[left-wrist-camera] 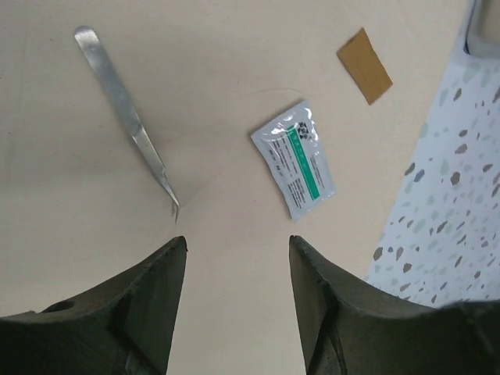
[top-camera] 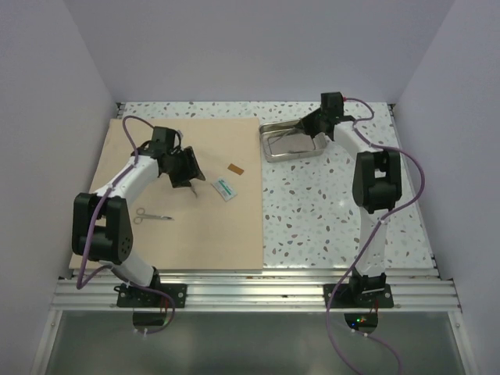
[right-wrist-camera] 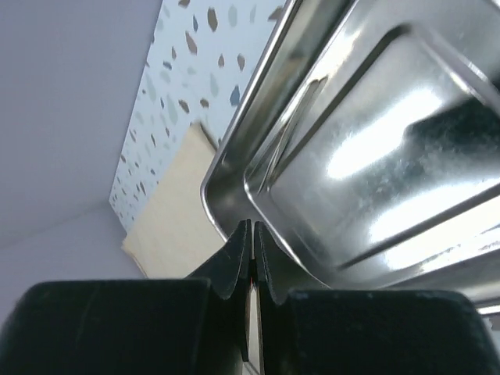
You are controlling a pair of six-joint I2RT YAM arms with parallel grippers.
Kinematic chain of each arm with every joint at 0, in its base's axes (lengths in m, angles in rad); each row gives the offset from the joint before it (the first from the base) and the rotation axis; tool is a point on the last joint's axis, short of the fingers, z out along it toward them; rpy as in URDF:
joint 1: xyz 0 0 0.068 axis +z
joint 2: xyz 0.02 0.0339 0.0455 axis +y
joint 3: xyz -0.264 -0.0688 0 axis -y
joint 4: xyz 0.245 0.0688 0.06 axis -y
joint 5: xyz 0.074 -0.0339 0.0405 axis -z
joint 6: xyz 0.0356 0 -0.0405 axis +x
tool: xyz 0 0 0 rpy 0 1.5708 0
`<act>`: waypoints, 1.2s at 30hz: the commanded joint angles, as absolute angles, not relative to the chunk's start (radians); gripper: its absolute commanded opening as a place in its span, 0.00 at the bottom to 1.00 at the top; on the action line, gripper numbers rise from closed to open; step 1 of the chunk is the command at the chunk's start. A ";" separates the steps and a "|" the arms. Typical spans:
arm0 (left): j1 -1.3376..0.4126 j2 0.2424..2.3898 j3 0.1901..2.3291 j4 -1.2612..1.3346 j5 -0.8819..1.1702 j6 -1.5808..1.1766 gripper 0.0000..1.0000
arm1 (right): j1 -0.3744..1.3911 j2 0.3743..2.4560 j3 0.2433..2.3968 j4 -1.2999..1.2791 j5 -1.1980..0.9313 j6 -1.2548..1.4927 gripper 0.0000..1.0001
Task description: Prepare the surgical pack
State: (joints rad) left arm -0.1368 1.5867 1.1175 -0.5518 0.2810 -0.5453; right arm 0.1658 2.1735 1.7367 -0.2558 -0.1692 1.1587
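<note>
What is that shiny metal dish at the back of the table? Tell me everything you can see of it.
The steel tray is a small, shallow rectangular pan with rounded corners and a flared rim, polished enough to mirror the lights. It lies flat on the speckled table at the far side, just right of the tan wrap sheet. The right gripper is shut above the tray and is not gripping it. A thin dark streak inside may be an instrument or a reflection.
</note>
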 commanded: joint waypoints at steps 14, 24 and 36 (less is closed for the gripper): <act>-0.089 1.844 1.342 -0.649 0.048 -0.634 0.59 | 0.156 2.385 2.095 -0.388 -0.015 1.097 0.54; -0.089 1.945 1.388 -0.681 0.052 -0.646 0.43 | 0.172 2.124 1.996 -0.540 -0.017 0.792 0.55; -0.089 1.947 1.370 -0.680 0.052 -0.621 0.07 | 0.271 1.807 1.608 -0.543 -0.046 0.646 0.55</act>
State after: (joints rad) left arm -0.0937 1.9507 1.3514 -0.6769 0.0658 -0.6353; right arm 0.2310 1.8416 1.6302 -0.5297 -0.0380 0.7055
